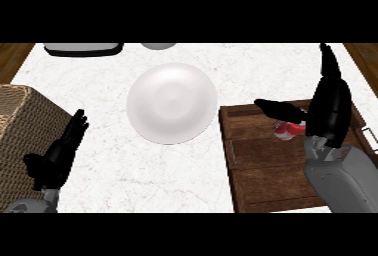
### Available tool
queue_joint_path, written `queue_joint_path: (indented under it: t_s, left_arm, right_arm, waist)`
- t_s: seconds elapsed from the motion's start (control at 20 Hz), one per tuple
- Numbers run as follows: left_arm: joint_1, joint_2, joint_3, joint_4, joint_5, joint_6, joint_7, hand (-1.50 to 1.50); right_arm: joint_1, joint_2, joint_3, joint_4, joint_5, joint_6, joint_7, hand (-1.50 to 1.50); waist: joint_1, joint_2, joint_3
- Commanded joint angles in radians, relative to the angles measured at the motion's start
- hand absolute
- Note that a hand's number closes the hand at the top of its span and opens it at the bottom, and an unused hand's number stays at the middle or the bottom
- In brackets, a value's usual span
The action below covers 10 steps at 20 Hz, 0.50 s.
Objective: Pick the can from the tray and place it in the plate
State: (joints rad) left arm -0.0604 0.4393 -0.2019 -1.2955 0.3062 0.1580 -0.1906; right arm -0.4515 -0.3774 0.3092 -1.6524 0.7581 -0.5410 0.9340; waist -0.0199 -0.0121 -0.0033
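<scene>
A white plate [172, 103] lies in the middle of the marble counter. Right of it sits a brown wooden tray [266, 175]. A red can [288, 129] lies in the tray's upper part, mostly hidden by my right hand [328, 107]. That hand is over the can with straight fingers pointing up and the thumb stretched left above the can; it is open and not curled round it. My left hand [57, 152] rests open at the lower left, fingers up, beside a wicker basket.
A wicker basket [22, 120] fills the left edge. At the counter's far edge stand a grey-and-black container [83, 48] and a small grey object [158, 45]. Wooden floor shows past both upper corners.
</scene>
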Motion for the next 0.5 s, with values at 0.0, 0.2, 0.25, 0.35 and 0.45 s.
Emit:
queue_joint_path:
  t_s: [0.0, 0.2, 0.25, 0.35, 0.45]
  left_arm:
    - [-0.006, 0.004, 0.001, -0.02, -0.005, 0.0, 0.019, 0.0]
    - [0.009, 0.016, 0.017, -0.012, -0.004, -0.013, -0.002, 0.0]
    - [-0.014, -0.001, 0.015, 0.005, 0.001, -0.018, -0.001, 0.0]
    - [-0.019, -0.037, -0.011, -0.008, -0.021, 0.019, 0.022, 0.0]
    - [-0.016, 0.01, 0.023, -0.023, 0.003, -0.023, 0.038, 0.0]
  right_arm:
    - [0.0, -0.054, 0.021, -0.077, 0.012, 0.256, 0.207, -1.5]
    - [-0.004, -0.088, 0.031, -0.143, -0.089, 0.472, 0.329, -1.5]
    - [-0.028, -0.076, 0.025, -0.109, -0.11, 0.499, 0.343, -1.5]
    - [-0.05, -0.086, -0.006, -0.133, -0.152, 0.564, 0.394, -1.5]
    - [-0.034, -0.051, 0.006, -0.205, -0.146, 0.575, 0.469, -1.5]
  waist:
    - [-0.005, -0.001, 0.0]
    - [-0.004, -0.001, -0.001]
    - [0.004, 0.006, 0.0]
    - [0.006, 0.006, 0.001]
    - [0.009, 0.003, 0.002]
